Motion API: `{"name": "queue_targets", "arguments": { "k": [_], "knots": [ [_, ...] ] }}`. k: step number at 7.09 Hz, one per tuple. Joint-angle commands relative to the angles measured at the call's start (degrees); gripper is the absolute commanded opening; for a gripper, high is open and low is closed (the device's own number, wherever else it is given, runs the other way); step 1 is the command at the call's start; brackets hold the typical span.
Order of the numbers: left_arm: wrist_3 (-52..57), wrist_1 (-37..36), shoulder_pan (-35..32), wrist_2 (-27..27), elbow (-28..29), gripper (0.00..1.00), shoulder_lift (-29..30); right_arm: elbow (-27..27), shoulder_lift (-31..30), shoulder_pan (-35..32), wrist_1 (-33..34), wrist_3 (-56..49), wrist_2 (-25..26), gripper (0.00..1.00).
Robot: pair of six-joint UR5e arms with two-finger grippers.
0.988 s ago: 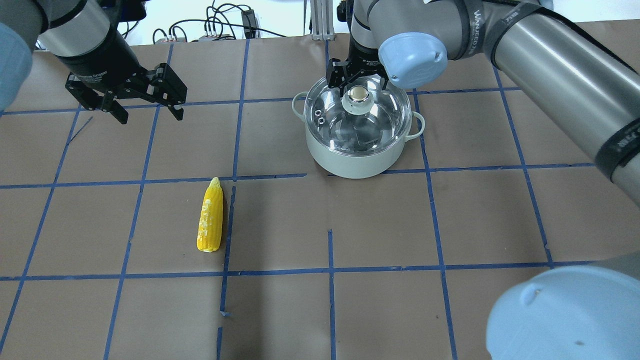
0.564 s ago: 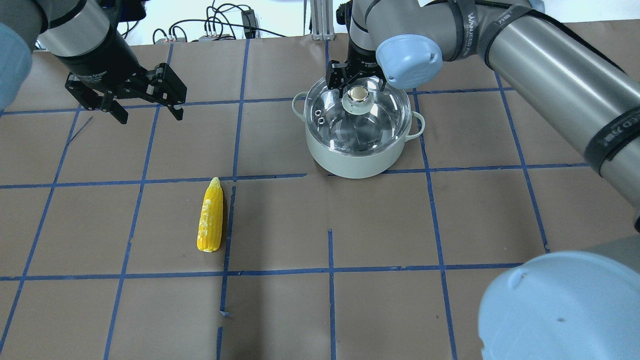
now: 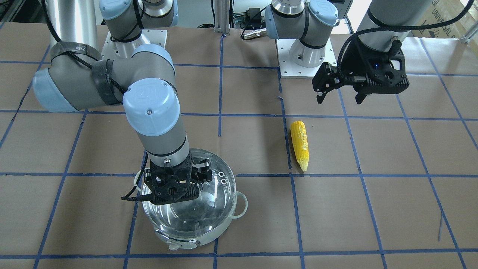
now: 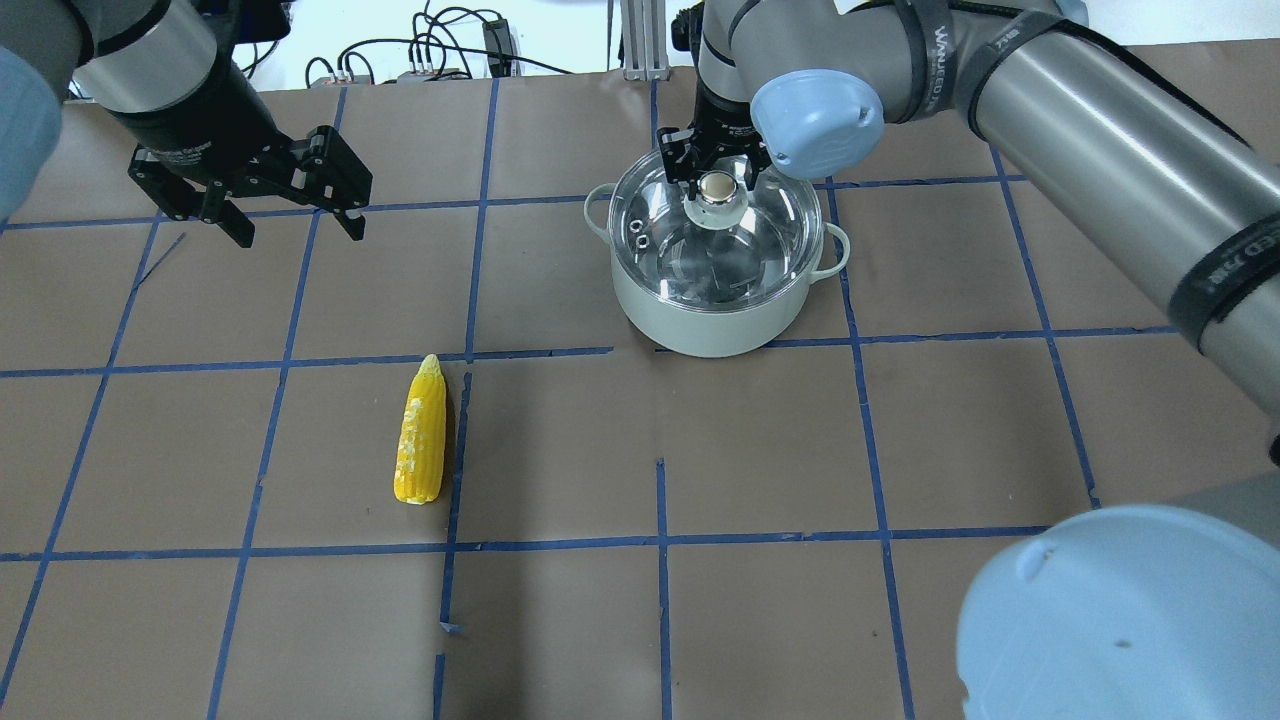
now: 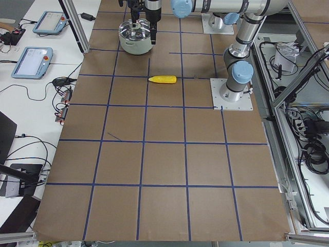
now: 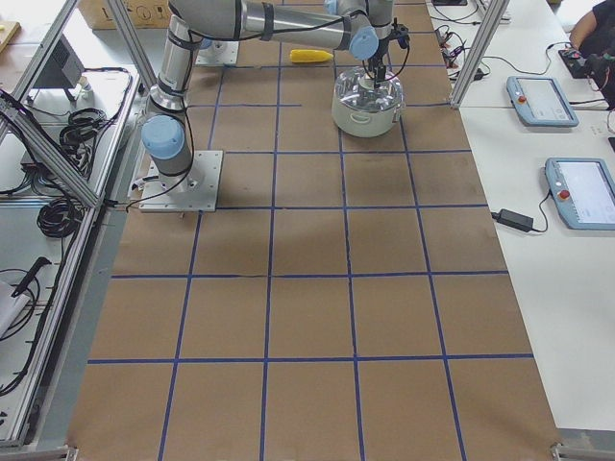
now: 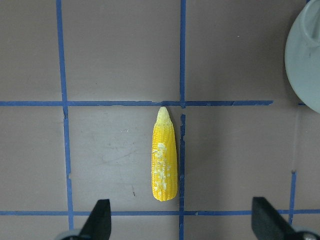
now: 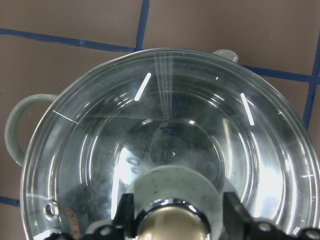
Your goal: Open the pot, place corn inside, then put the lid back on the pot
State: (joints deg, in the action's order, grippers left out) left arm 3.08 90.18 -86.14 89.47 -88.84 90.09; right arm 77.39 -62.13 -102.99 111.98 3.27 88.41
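1. Right gripper point(image 4: 716, 176): I am closing on the beige knob point(image 8: 172, 227) of the lid point(image 4: 735, 250). My two fingers are still wide apart and are on opposite sides of the knob's collar.
2. The lid, clear domed glass, is sitting level on the pot point(image 4: 700, 325), rim on rim. Its two steam-hole rings point(image 4: 636, 232) are showing on the side toward the corn.
3. The pot is standing upright on the table point(image 4: 760, 450), on brown paper gridded with blue tape. It is on the far side from my base, and a loop handle is sticking out at each side.
4. The corn point(image 4: 421, 435) is lying flat on the table in my left arm's half. It is well apart from the pot and nearer my base. Its pointed end is aiming away from me, and its length is running just beside a blue tape line.
5. Left gripper point(image 4: 300, 235): I am hovering above the table with my jaws spread wide and empty. I am well apart from both the corn and the pot. My wrist camera is looking down on the corn, which is lying ahead of my two fingertips, between their lines.
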Motion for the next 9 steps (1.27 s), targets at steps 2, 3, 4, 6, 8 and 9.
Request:
{"name": "queue_targets", "arguments": {
  "k": [2,3,4,6,8,9],
  "knots": [
    [0.0,0.0,0.0,0.0,0.1,1.0,0.1,0.1,0.0,0.0,-0.4,0.2,0.0,0.46],
    [0.0,0.0,0.0,-0.1,0.1,1.0,0.1,0.0,-0.2,0.0,-0.6,0.2,0.0,0.44],
    [0.3,0.0,0.1,0.0,0.2,1.0,0.1,-0.2,-0.4,0.0,-1.7,0.2,0.1,0.42],
    [0.4,0.0,0.1,-0.2,0.6,1.0,0.2,-2.1,-0.6,0.0,-4.1,0.3,0.1,0.41],
    [0.0,0.1,0.1,-0.4,0.9,1.0,0.3,-5.1,-0.6,0.0,-8.2,0.3,0.1,0.41],
    [0.8,0.2,0.3,-0.5,-0.4,1.0,0.3,-6.4,-0.6,0.0,-10.6,0.3,0.2,0.41]
  ]
}}
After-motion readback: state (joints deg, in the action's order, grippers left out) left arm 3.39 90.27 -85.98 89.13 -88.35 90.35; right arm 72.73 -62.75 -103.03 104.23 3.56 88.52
